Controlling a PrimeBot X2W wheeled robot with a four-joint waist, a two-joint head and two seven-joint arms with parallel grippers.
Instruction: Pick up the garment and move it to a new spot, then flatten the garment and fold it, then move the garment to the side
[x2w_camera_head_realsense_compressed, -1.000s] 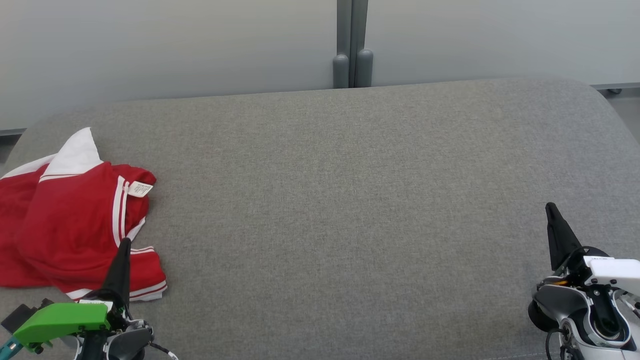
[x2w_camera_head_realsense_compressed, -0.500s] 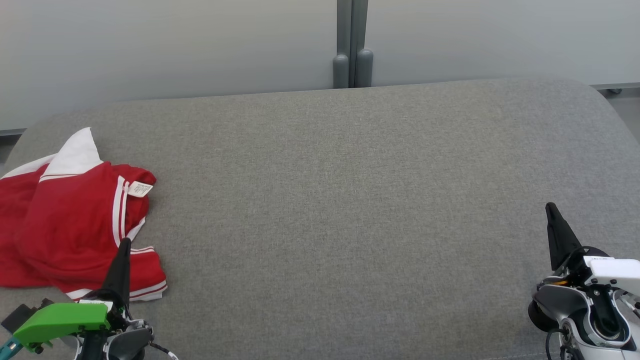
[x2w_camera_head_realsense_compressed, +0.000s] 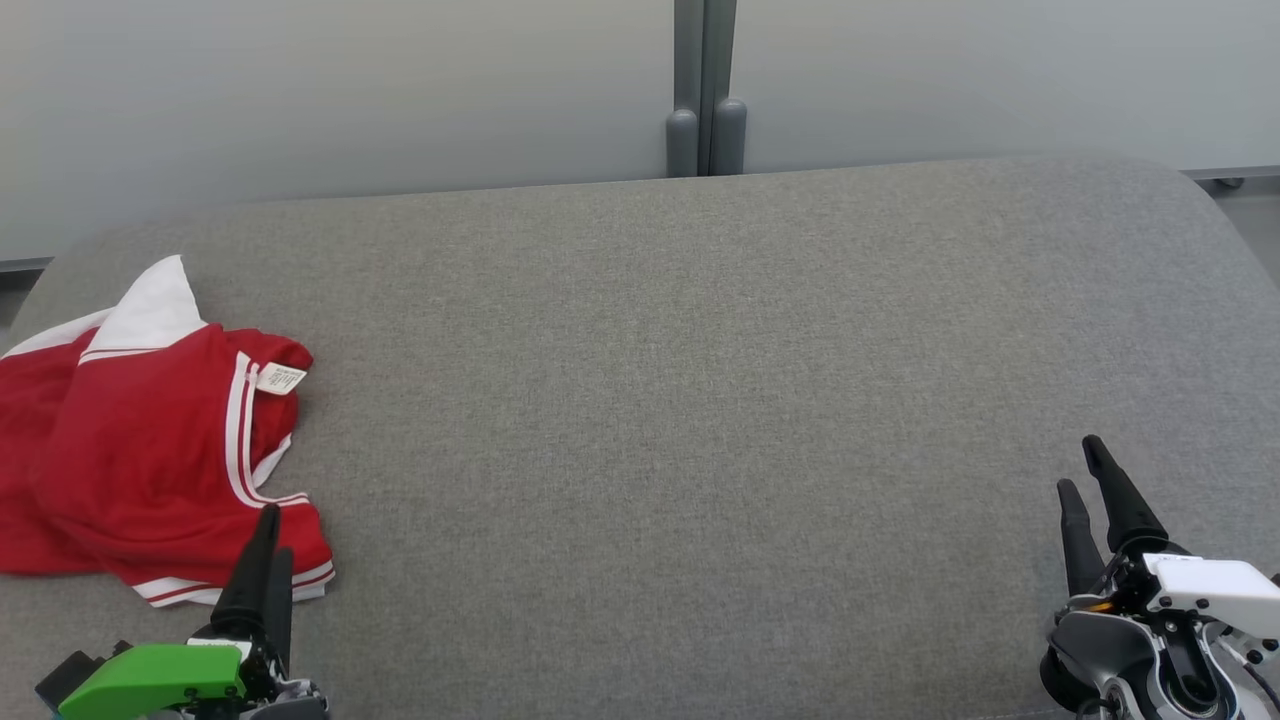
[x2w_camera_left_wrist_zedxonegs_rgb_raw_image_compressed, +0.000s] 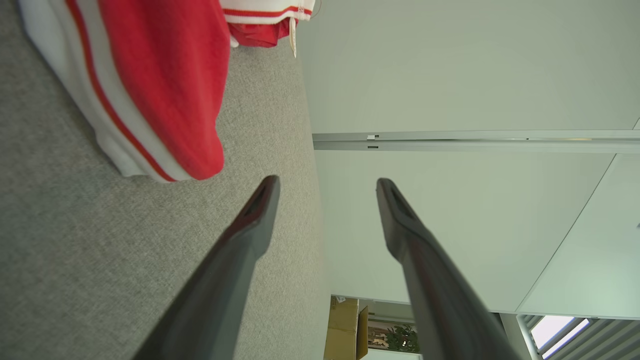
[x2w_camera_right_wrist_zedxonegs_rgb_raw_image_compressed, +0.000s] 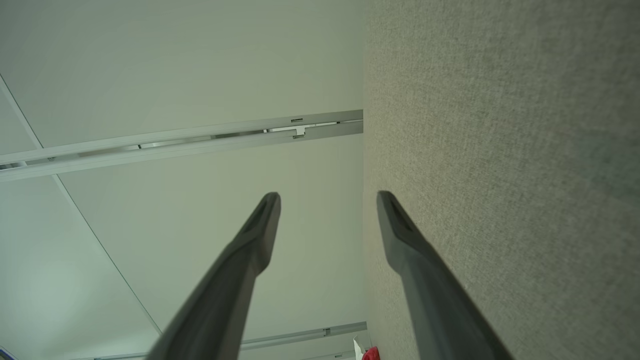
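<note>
Hovering with fingers apart at seven o'clock, the left pincer (x2w_camera_head_realsense_compressed: 274, 528) fronts the crumpled red shirt (x2w_camera_head_realsense_compressed: 150, 450), likely for a grab; the right pincer (x2w_camera_head_realsense_compressed: 1078, 463), likewise apart, idles at five.

Grey fabric-covered surface (x2w_camera_head_realsense_compressed: 700, 400) carrying one red garment (x2w_camera_head_realsense_compressed: 130, 460) at the left of the frame.
The surface spans nearly the whole head view, its far corners rounded and its weave plain. The garment, red with white striped trim, lies crumpled at the middle left, cut by the frame edge. Its white panel (x2w_camera_head_realsense_compressed: 150, 310) points toward the upper left, and a small label (x2w_camera_head_realsense_compressed: 280, 378) sits at its right edge.
</note>
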